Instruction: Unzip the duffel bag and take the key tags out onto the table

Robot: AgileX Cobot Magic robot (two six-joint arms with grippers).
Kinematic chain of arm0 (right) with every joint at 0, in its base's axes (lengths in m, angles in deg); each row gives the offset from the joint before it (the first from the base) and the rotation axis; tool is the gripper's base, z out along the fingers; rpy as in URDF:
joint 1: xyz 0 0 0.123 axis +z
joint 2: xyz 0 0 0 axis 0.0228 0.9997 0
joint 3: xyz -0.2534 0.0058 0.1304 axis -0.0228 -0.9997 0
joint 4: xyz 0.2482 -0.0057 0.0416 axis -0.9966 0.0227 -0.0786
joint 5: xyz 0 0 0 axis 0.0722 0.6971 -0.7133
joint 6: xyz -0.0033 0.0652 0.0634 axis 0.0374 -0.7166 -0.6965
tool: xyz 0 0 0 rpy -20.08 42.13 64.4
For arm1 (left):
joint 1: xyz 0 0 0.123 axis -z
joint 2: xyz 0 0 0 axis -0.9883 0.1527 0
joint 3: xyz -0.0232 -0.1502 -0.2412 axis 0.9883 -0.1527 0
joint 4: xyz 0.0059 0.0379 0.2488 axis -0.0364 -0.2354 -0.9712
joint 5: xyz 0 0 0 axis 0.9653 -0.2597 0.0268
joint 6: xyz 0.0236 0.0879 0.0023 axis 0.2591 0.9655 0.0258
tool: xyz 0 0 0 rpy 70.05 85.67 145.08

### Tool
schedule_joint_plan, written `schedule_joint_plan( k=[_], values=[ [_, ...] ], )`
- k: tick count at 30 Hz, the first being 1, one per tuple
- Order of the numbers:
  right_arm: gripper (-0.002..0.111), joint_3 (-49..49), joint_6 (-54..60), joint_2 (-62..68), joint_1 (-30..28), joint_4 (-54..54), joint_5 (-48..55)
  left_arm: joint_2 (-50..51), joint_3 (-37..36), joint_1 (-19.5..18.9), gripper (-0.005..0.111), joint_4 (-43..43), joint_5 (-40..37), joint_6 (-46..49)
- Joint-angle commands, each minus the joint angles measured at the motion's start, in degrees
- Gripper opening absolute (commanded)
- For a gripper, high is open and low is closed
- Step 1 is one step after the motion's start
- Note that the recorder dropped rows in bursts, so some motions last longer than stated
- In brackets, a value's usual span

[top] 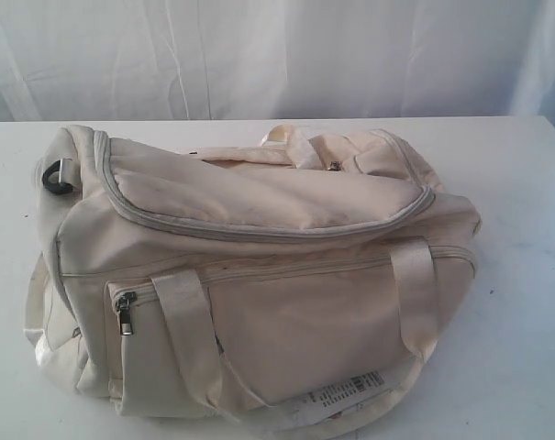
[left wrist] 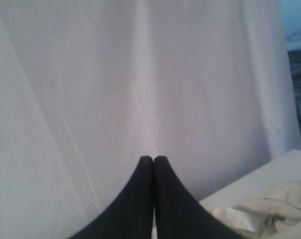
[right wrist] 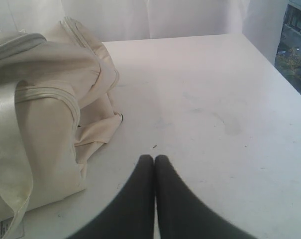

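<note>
My left fingers (left wrist: 142,191) and right fingers (right wrist: 142,191) are pressed together, clear of the zipped bag (top: 259,302) filling mid-frame on the table (top: 525,238); tugging its zipper (top: 259,232) one-handed could drag the soft bag.

Background: white curtain (top: 259,55).
We note it hanging in folds beyond the table (top: 525,183) far edge, outdoor view (right wrist: 295,45) beside it.

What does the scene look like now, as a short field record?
duffel bag: lying on the table, visible zippers closed
front zipper pull: at the left end in the exterior view
key tags: not visible
left end effector: shut, empty, facing the curtain
right end effector: shut, empty, above the table beside the bag
</note>
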Motion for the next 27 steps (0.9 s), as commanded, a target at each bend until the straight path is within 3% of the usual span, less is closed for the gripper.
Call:
schedule_joint_plan(
  k=[1, 7, 10, 15, 17, 18, 23, 27],
  values=[
    [0.0, -0.3, 0.0, -0.2, -0.1, 0.4, -0.2, 3.9, 1.1, 0.4, 0.0, -8.2, 4.6, -1.6],
    [0.0, -0.3, 0.0, -0.2, -0.1, 0.4, -0.2, 4.1, 1.1, 0.4, 0.0, -13.7, 6.3, -1.6],
    [0.0, -0.3, 0.0, -0.2, -0.1, 0.4, -1.5, 6.2, 1.1, 2.8, 0.0, -14.4, 8.6, -1.6],
    [0.0, -0.3, -15.0, -0.2, -0.1, -14.0, -32.5, 12.3, 1.1, 13.3, 0.002, -16.0, 13.9, -0.5],
    [0.0, -0.3, -17.2, -0.2, -0.1, -14.0, -40.4, 14.4, 1.1, 15.9, 0.014, -20.6, 9.3, 0.4],
    [0.0, -0.2, -18.5, -0.2, -0.1, -13.9, -39.7, 14.9, 1.1, 16.1, 0.019, -22.1, 7.2, 0.1],
    [0.0, 8.5, -22.2, 0.5, 1.1, 3.2, -21.6, 16.9, 1.1, 16.3, 0.052, -19.3, -4.6, -4.6],
    [0.0, 16.5, -22.2, 9.9, 3.7, 6.4, -20.4, 18.2, 1.1, 16.3, 0.063, -16.4, -10.2, -11.9]
  ],
)
